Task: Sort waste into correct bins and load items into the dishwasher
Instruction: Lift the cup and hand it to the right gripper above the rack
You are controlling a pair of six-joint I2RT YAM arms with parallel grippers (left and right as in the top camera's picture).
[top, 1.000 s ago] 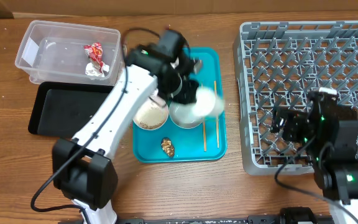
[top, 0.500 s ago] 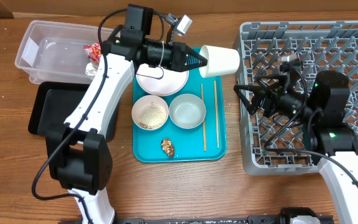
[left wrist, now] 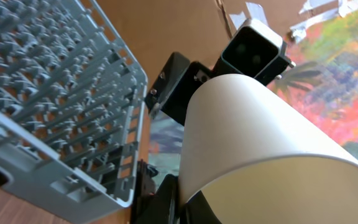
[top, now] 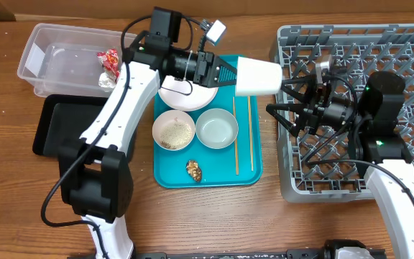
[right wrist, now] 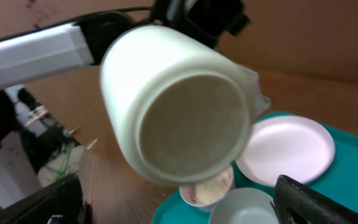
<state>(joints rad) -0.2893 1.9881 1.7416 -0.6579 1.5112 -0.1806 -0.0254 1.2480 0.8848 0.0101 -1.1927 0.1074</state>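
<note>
Cup [top: 257, 76] held sideways in mid-air between tray [top: 246, 169] and rack [top: 408, 43], left tool [top: 227, 74] clenched on its mouth end, right tool [top: 282, 97] spread wide at its base; releasing before right closes likely drops it

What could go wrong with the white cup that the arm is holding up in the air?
The left gripper pinches the cup only at its open end, sideways in the air, so it might slip and fall. The right gripper is open right by the cup's bottom; if it closes crooked, or the left lets go too early, the cup could drop. The rack edge is close, so the cup might bump it.
</note>
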